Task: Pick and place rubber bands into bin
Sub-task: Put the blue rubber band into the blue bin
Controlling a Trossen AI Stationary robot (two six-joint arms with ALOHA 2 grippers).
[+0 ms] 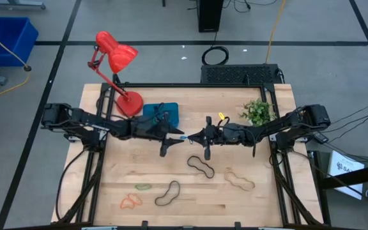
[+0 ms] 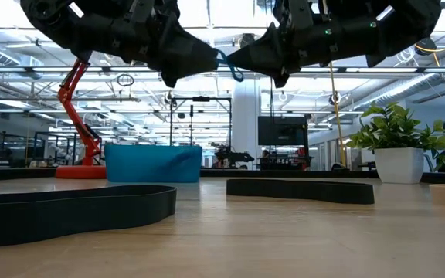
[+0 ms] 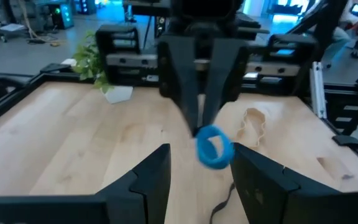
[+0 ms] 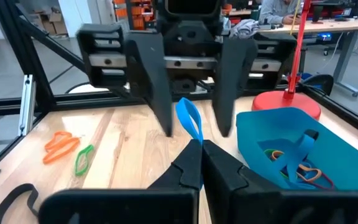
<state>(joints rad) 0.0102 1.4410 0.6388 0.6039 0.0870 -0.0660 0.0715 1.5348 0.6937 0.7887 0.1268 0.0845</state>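
Black rubber bands (image 2: 76,207) lie flat and ribbon-like across the lower frame of the low view, on pale, grained wood of the bench (image 1: 254,201). Above, at frame centre, the right hand (image 1: 195,137) is pressed together on a thin blue rubber band (image 4: 189,119) — a floppy loop hanging between the two arms. Facing it, the left hand (image 1: 173,136) is spread, fingers either side of the loop. At upper centre-left in the high view sits the smooth teal bin (image 1: 171,114), several bands inside.
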